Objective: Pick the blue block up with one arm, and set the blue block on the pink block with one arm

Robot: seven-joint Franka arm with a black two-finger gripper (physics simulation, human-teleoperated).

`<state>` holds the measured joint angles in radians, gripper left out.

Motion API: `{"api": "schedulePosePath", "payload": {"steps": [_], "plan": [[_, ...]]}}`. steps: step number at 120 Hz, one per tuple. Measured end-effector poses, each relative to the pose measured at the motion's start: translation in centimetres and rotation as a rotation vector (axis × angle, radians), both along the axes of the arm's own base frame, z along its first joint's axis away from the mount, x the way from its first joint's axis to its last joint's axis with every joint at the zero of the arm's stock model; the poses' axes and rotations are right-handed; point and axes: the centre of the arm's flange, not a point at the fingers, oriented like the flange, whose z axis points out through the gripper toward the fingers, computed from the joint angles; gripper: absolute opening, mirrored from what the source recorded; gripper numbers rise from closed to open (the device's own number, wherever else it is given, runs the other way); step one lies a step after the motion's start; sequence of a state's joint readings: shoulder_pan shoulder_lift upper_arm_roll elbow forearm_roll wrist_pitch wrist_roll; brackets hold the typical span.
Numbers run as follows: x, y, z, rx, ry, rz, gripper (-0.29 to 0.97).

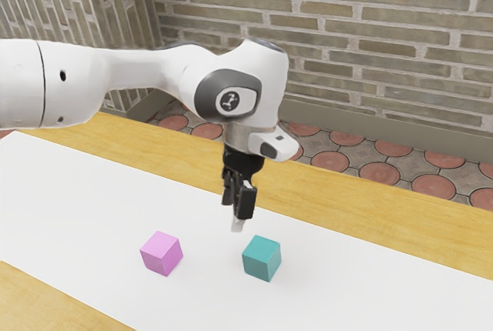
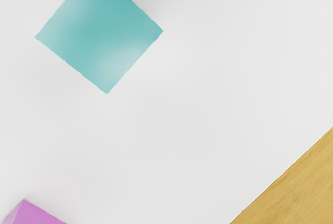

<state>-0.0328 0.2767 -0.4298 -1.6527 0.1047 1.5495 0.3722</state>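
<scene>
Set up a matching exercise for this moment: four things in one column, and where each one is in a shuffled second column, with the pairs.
Column one:
1. blue block
2. pink block
3. end effector
4. brick wall

Column two:
A. in the air above the white sheet
B. behind the wooden table
C. resting on the white sheet, nearer the exterior view's right
D. resting on the white sheet, nearer the exterior view's left

Pairs: 1-C, 2-D, 3-A, 4-B
</scene>
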Motion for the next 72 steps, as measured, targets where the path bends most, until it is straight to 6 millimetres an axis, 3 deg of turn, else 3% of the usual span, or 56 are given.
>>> {"api": "schedulePosePath", "payload": {"steps": [8,13,54,72], "plan": [[-0.4,0.5,-3.9,0.008,0.016,0.049,0.68],[-0.4,0.5,-5.3,0.006,0.004,0.075,0.68],[1.7,-0.3,-6.7,-0.082,-0.227,0.215,0.68],[2.3,0.5,-10.8,-0.095,-0.218,0.266,0.68]]}}
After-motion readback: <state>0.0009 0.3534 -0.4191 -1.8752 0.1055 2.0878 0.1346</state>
